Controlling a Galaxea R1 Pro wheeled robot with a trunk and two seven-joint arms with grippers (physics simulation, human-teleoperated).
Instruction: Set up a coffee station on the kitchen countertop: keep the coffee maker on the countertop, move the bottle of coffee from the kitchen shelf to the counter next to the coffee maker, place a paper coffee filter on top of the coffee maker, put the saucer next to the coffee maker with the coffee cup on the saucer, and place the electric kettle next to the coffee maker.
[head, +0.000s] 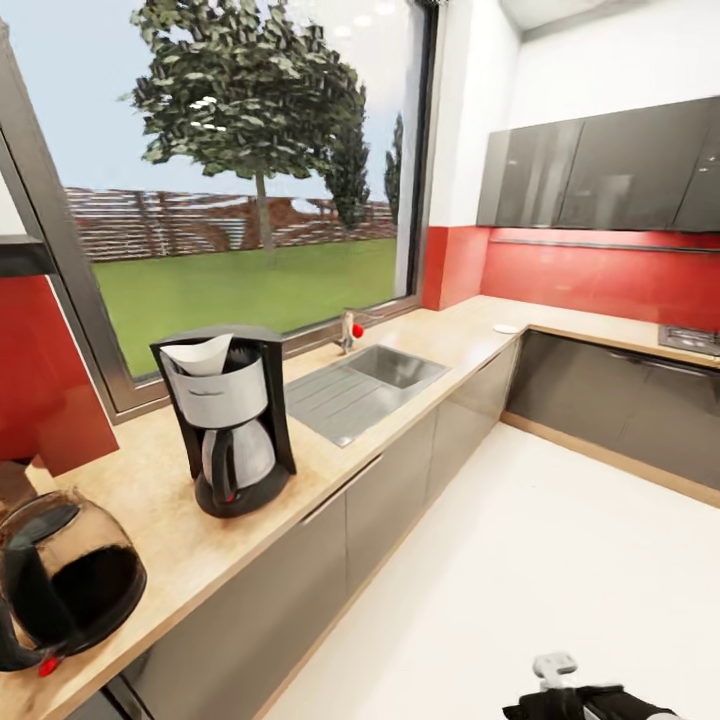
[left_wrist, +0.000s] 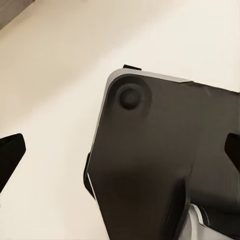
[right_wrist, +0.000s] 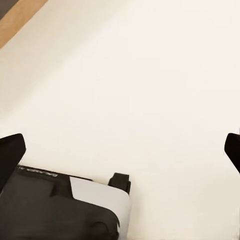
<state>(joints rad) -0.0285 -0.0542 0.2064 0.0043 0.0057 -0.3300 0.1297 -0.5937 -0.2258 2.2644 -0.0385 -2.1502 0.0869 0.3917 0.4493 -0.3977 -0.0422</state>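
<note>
Coffee maker (head: 232, 420) stands upright on the counter (head: 160, 500), in front of the big window (head: 230, 170). White paper filter (head: 198, 354) sits in its open top, one corner poking above the rim. Its steel carafe is seated on the black base. Electric kettle (head: 62, 582), dark glass with a black handle and a red switch, stands on the same counter near the coffee maker, on the camera's near side, partly cut off by the picture edge.

On the other side of the coffee maker, a sink (head: 362, 385) with a ribbed draining board is set into the counter; a tap (head: 348, 330) stands at its back edge by the window sill. Further along, near the corner, a small white flat item (head: 507, 328) lies on the counter; too small to tell what it is. Red wall panels, grey cupboards (head: 610, 165) above, a hob (head: 690, 338) at the far right.

Pale floor (head: 520, 580) lies below. Left gripper (left_wrist: 120, 155) and right gripper (right_wrist: 120, 155) both hang over the floor with jaws spread wide, holding nothing; dark parts of the robot's body sit beneath them.
</note>
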